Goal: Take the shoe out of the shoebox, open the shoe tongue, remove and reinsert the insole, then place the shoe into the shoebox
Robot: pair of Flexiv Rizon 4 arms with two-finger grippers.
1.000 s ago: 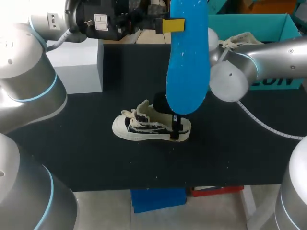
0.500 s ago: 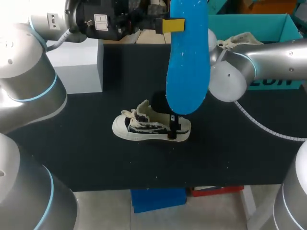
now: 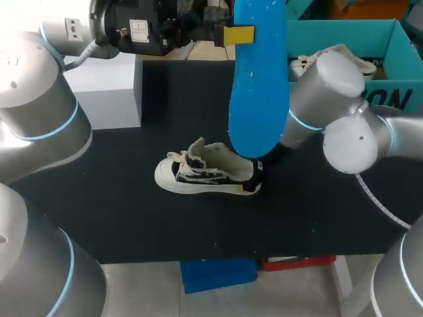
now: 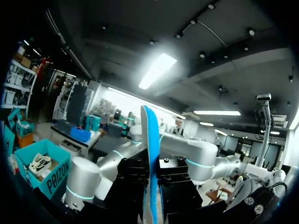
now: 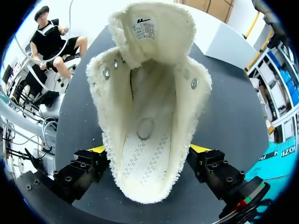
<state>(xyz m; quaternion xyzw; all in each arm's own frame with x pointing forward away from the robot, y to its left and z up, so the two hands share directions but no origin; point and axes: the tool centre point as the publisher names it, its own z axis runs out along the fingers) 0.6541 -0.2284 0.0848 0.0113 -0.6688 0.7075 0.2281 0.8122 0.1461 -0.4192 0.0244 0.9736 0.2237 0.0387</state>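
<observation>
Your left gripper point(image 4: 152, 186) was clenched on the bright blue foam insole point(image 3: 259, 86), holding it upright high above the black table point(image 3: 119, 211). Your right gripper point(image 5: 148, 150) straddled the heel of the cream-and-black canvas shoe point(image 3: 201, 173) on the table, yellow tips pressed against both sides, with the tongue point(image 5: 175, 32) folded forward. To reinsert well, you needed to steady that heel, lead with the insole's toe end and slide it in flat. A white label point(image 5: 144, 29) inside the tongue was too small to read. Black lettering on the teal cardboard shoebox point(image 3: 403, 59) was partly hidden.
</observation>
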